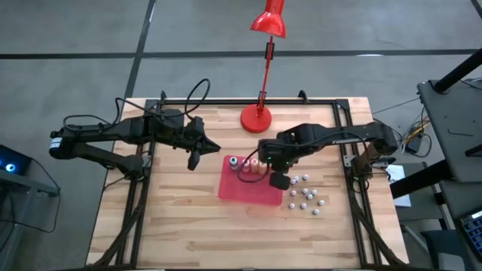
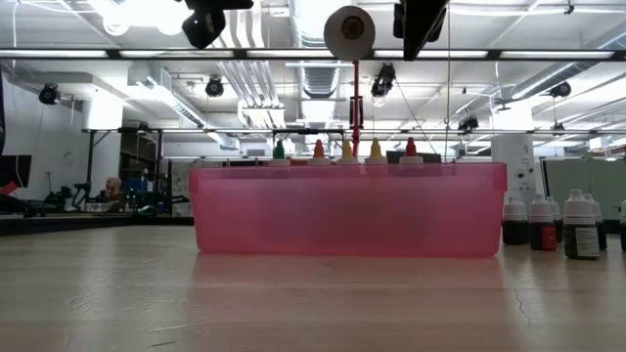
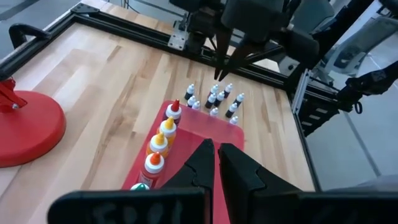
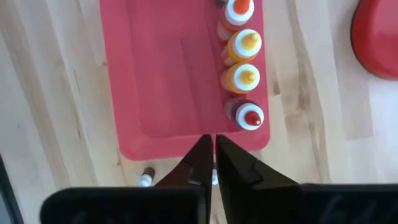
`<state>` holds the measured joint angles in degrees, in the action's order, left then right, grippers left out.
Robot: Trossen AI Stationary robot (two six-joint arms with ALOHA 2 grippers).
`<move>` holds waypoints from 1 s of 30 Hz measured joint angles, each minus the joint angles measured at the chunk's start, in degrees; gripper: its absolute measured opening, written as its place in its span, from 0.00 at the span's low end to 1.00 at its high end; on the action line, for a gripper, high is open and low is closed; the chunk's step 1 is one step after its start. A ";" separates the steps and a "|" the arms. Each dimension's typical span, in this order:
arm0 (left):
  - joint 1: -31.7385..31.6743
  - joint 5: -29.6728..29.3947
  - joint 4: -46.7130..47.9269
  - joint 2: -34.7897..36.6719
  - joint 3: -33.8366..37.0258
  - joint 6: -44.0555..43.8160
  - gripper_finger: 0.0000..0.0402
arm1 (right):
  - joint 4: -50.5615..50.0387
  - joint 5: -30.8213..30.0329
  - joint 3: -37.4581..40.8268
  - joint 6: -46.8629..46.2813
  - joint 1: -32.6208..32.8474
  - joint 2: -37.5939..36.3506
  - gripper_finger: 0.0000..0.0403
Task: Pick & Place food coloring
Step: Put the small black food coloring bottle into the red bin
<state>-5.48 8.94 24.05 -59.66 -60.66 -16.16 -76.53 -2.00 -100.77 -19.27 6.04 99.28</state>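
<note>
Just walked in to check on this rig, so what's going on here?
Five food coloring bottles stand in a row along one side of the red tray. The right gripper hovers at the tray's edge nearest the small dark bottles grouped on the table, fingers shut and empty. The left gripper waits left of the tray, also shut.

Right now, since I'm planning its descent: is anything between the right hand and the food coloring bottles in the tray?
Nothing visible. The right hand hangs shut above the red tray; the nearest red-capped bottle stands uncovered beside it.

No readable text, label, brand, number or sign in any view.
</note>
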 joint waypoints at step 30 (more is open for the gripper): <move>-0.01 -0.01 0.02 0.00 0.00 -2.76 0.00 | 20.21 -1.91 20.42 0.66 5.97 -13.68 0.02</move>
<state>-5.50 8.93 24.06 -59.66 -60.66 -18.92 -56.32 -3.91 -80.35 -18.61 12.01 85.60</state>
